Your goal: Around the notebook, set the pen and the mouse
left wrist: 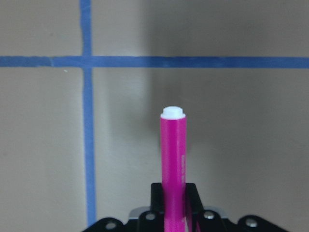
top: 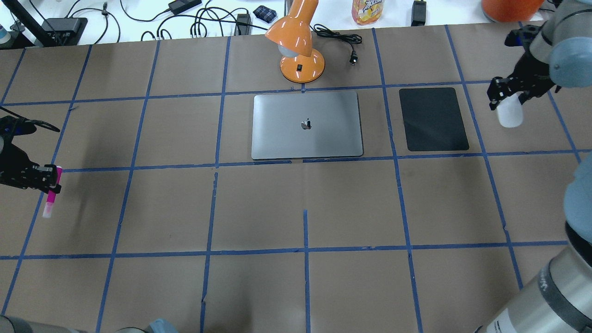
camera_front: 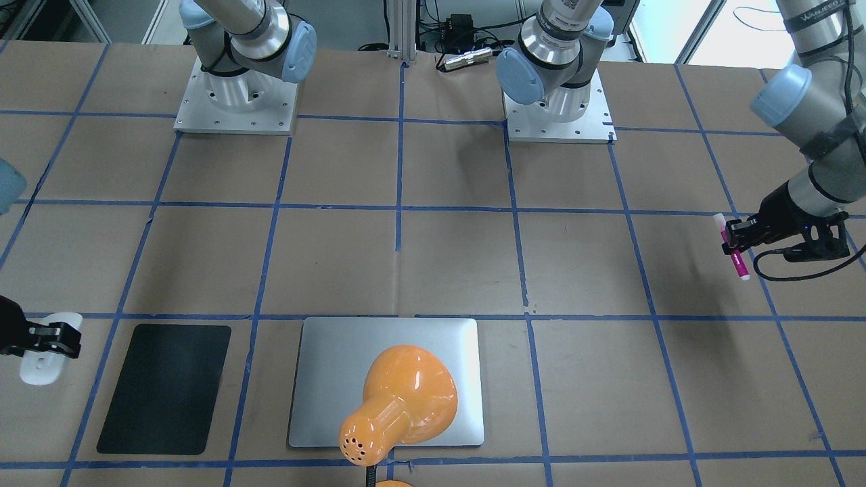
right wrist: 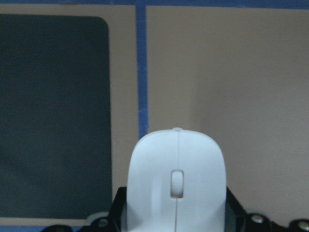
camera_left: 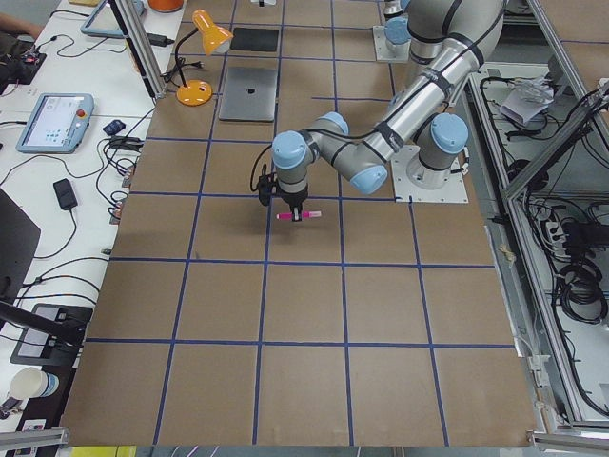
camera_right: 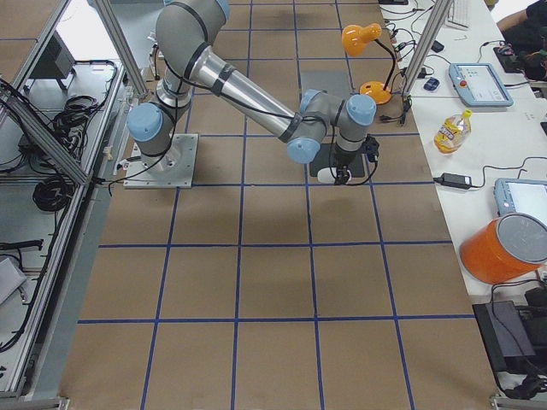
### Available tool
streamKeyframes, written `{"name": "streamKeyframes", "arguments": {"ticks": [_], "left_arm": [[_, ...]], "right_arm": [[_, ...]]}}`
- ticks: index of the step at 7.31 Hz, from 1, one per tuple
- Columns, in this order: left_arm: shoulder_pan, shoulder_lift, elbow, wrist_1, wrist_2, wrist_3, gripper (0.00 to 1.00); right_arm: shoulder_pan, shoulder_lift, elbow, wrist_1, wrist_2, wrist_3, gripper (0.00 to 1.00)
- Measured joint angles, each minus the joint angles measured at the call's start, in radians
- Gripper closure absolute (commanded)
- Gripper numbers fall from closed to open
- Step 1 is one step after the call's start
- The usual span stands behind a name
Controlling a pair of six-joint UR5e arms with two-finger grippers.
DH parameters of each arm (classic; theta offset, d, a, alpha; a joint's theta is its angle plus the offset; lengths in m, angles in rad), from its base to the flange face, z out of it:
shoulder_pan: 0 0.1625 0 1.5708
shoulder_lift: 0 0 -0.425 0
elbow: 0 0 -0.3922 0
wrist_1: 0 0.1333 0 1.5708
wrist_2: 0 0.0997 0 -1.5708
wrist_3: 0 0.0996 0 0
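Note:
The silver notebook (top: 306, 125) lies flat at the table's far middle, also seen as notebook (camera_front: 331, 379) partly under an orange lamp. My left gripper (top: 52, 180) is shut on the magenta pen (top: 51, 194), lifted over the table's left edge area; the pen (left wrist: 173, 159) sticks out ahead of the jaws in the left wrist view. My right gripper (top: 506, 95) is shut on the white mouse (top: 508, 113), held just right of the black mat. The mouse (right wrist: 176, 183) fills the right wrist view, with the mat to its left.
A black mat (top: 433, 119) lies right of the notebook. An orange desk lamp (top: 298, 41) stands behind the notebook, its head (camera_front: 402, 399) leaning over it. Cables, a bottle and other gear sit past the table's far edge. Blue tape lines grid the brown surface.

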Motion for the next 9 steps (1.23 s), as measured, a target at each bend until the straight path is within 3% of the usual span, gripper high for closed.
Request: {"name": "streamKeyframes", "arguments": {"ticks": [2, 4, 7, 8, 9], "left_arm": [[-0.186, 0.088, -0.001, -0.111, -0.002, -0.338, 1.00], [-0.421, 0.103, -0.001, -0.132, -0.006, -0.756, 1.00], [-0.770, 0.016, 0.001, -0.003, -0.076, -1.448, 1.00], [-0.839, -0.030, 0.002, 0.064, -0.083, -1.630, 1.00], [-0.893, -0.085, 0.003, 0.148, -0.089, -1.830, 1.00]], "right_arm": [[0.073, 0.041, -0.004, -0.028, 0.058, 0.143, 0.39], [0.135, 0.078, 0.007, -0.086, 0.076, 0.241, 0.39], [0.154, 0.116, 0.031, -0.162, 0.066, 0.225, 0.38], [0.152, 0.119, 0.029, -0.162, 0.062, 0.217, 0.09], [0.149, 0.117, 0.032, -0.163, 0.061, 0.216, 0.00]]}}
